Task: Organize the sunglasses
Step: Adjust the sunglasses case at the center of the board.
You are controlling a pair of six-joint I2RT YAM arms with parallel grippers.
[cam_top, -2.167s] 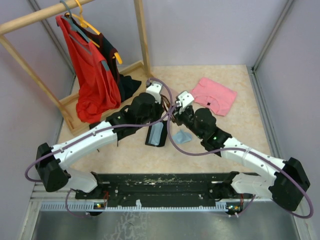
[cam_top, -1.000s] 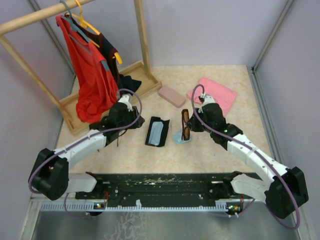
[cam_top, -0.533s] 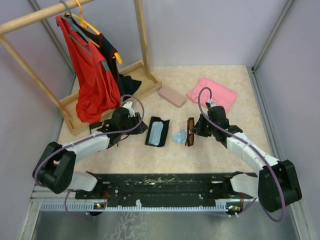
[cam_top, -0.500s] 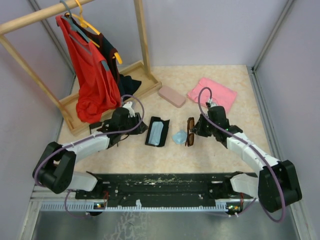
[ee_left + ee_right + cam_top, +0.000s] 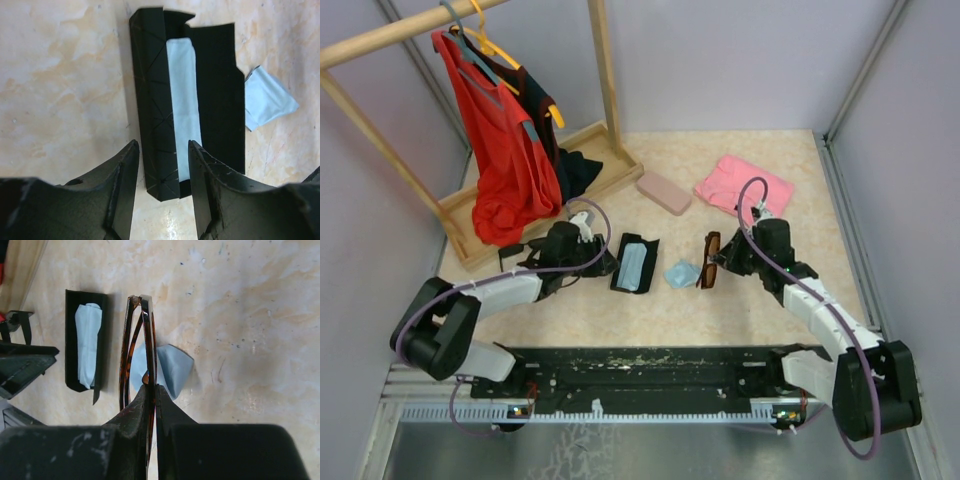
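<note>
My right gripper [image 5: 722,260] is shut on the reddish-brown sunglasses [image 5: 710,258] and holds them folded and on edge, just right of a loose blue cloth [image 5: 680,273]. In the right wrist view the fingers [image 5: 152,387] pinch the thin frame [image 5: 146,335] above that cloth [image 5: 172,367]. My left gripper [image 5: 597,262] is open and empty, low at the near end of the open black case [image 5: 635,263]. In the left wrist view its jaws [image 5: 162,145] straddle the case's end [image 5: 155,115], which holds a pale blue cloth [image 5: 182,100]. I cannot make out the black-framed pair.
A pink oblong case [image 5: 663,192] lies behind the black case. A pink cloth [image 5: 745,188] lies at the back right. A wooden clothes rack [image 5: 603,70] with red and dark garments [image 5: 505,150] stands at the back left, its base [image 5: 590,140] close to my left arm.
My right gripper has carried the sunglasses from left of the blue cloth over to its right. My left gripper has dropped back from behind the black case to that case's left side.
</note>
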